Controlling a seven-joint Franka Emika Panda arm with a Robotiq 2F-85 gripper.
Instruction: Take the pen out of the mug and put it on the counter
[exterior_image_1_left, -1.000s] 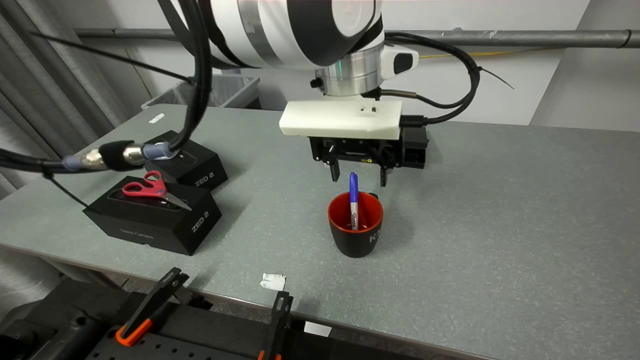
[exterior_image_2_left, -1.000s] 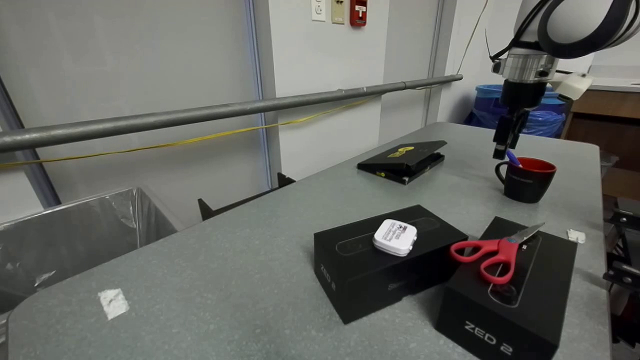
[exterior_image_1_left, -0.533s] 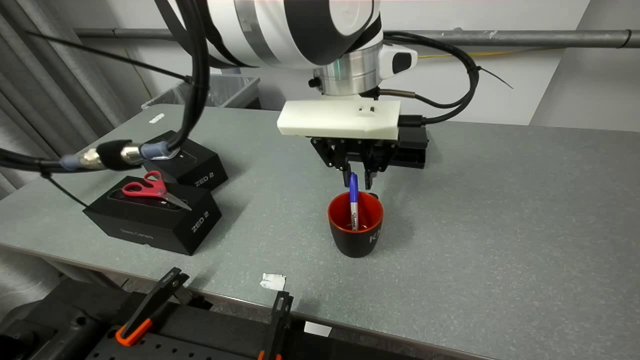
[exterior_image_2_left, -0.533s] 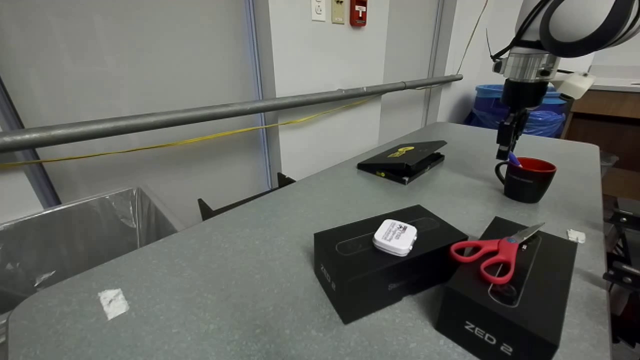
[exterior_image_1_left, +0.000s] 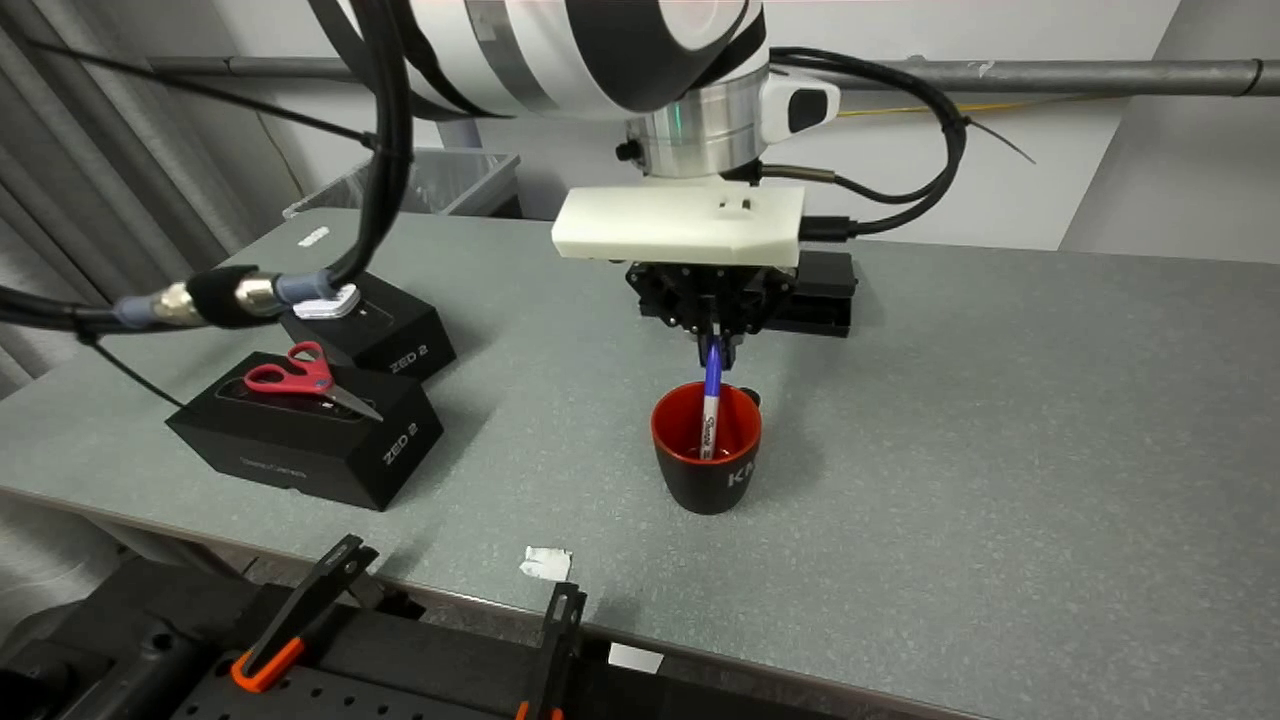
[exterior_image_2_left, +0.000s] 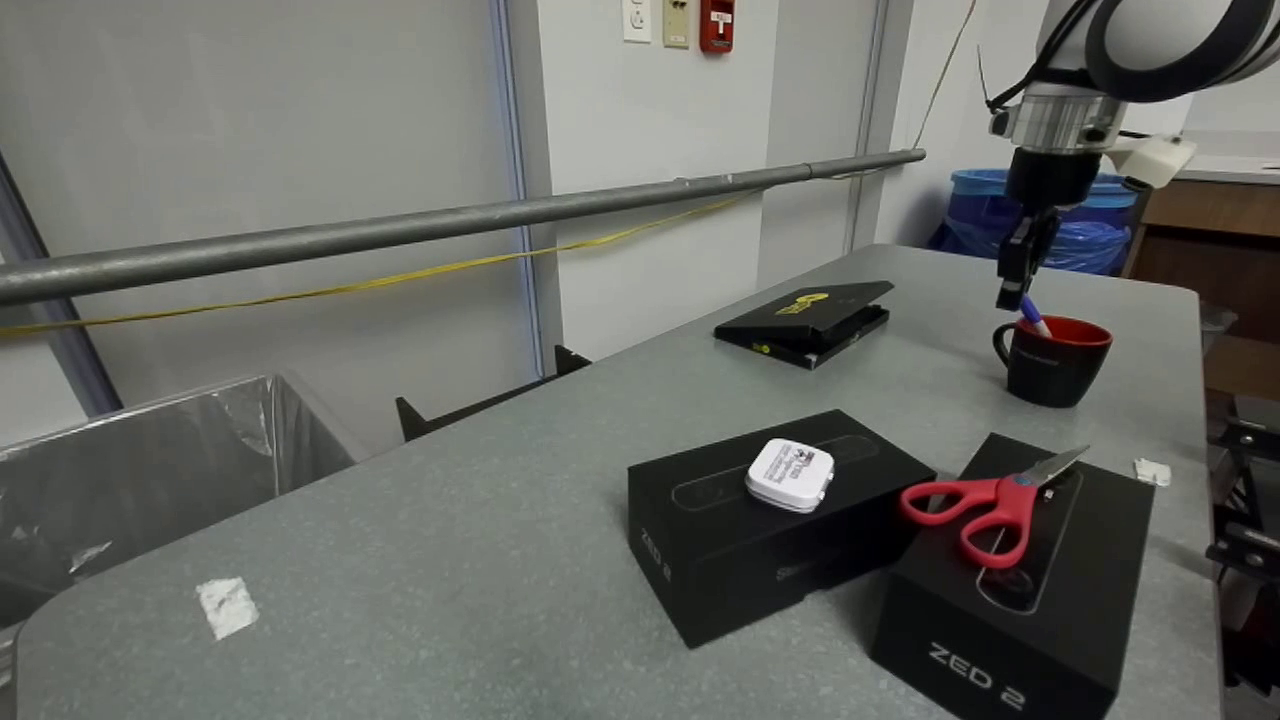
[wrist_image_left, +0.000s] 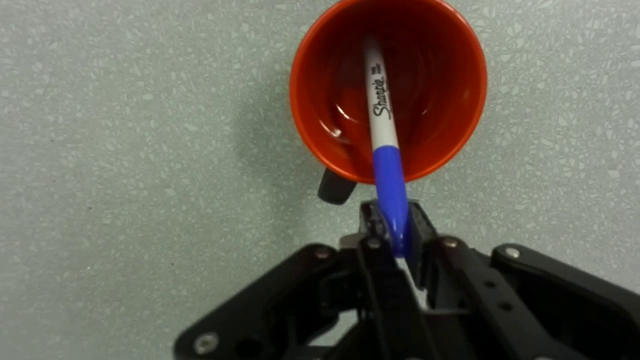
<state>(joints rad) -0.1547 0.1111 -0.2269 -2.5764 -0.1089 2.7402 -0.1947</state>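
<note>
My gripper (wrist_image_left: 396, 220) is shut on the blue cap of the pen (wrist_image_left: 388, 160), with one finger along each side of it. The pen's white barrel slants down into the mug (wrist_image_left: 442, 100), its lower end still inside the rim. Red inside and black outside, the mug (exterior_image_1_left: 700, 490) stands upright on the grey speckled counter (exterior_image_1_left: 950, 500), its handle on the gripper's side. In an exterior view the gripper (exterior_image_1_left: 716, 358) hangs just above and behind the mug's rim. There the cap's top is partly covered by the fingers.
Two black boxes stand beside the mug, one carrying red-handled scissors (exterior_image_2_left: 1010, 500), the other a white case (exterior_image_2_left: 790, 475). A flat black box (exterior_image_2_left: 805, 320) lies behind the gripper. Clamps (exterior_image_1_left: 315, 600) grip the counter's near edge.
The fingers have come together from wide apart onto the pen's cap. Gripper and pen have risen slightly, and the mug has shifted a little.
</note>
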